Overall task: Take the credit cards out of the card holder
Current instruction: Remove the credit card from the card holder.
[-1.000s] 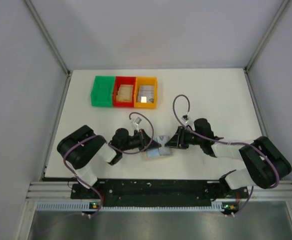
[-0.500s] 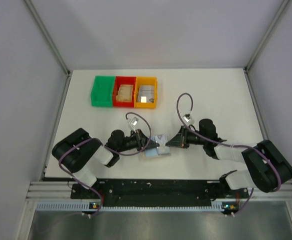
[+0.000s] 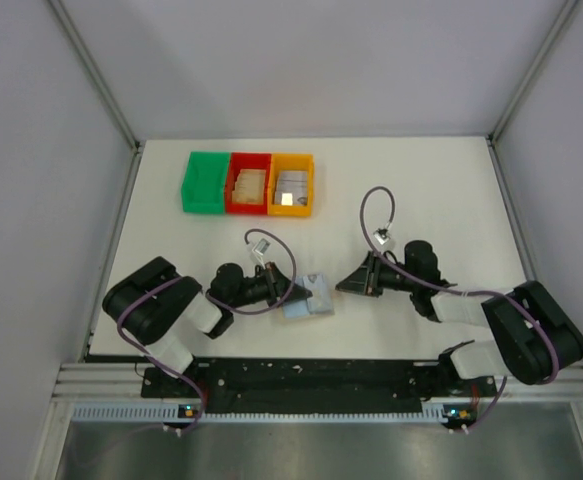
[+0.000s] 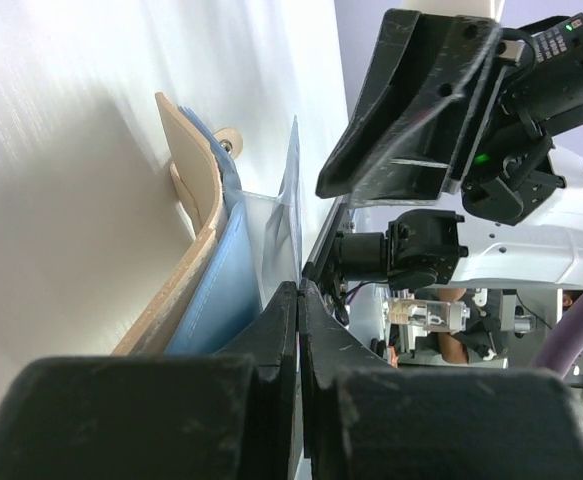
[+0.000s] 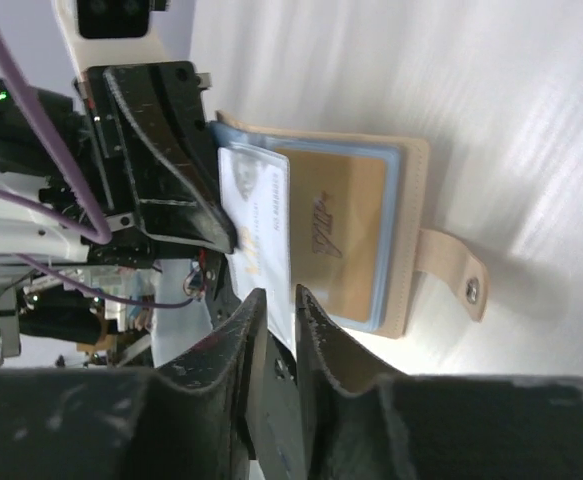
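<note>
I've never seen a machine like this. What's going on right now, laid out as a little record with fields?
Card holder: card holder held open above the table, tan cover, blue lining
Left end effector: left end effector shut on the holder's edge
Right end effector: right end effector slightly open and empty, just clear of the holder
Inside holder: gold card
Bins: green bin, red bin with tan cards, orange bin with grey cards, in a row

Your left arm [image 3: 156,300]: black joints, pale grey links.
Your right arm [image 3: 531,335]: the same colours.
Cables [image 4: 576,330]: purple loops.
Jaws: matte black, scuffed.
</note>
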Action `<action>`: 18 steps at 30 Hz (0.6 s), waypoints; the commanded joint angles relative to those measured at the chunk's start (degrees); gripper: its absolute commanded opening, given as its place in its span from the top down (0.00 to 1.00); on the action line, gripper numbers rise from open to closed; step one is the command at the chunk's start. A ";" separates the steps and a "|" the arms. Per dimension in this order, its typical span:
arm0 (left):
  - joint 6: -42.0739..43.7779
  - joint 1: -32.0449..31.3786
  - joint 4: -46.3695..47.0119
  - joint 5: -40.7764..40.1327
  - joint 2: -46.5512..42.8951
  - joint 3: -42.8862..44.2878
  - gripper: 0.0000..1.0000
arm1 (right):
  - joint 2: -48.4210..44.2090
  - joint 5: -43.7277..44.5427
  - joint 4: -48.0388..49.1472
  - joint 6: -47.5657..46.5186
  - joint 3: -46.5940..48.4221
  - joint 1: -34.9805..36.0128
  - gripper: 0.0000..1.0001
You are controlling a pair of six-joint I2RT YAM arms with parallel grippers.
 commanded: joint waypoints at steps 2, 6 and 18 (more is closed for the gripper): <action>-0.79 0.04 12.41 1.88 -1.90 0.33 1.00 | -0.30 -4.37 10.05 2.26 0.49 -0.55 0.60; -1.76 0.04 14.35 2.76 -1.90 1.39 1.00 | 0.22 -4.46 8.65 1.47 1.90 -0.37 0.50; -2.99 -0.31 16.99 5.48 -2.08 3.85 1.00 | 6.02 -6.21 16.54 4.98 4.54 1.65 0.67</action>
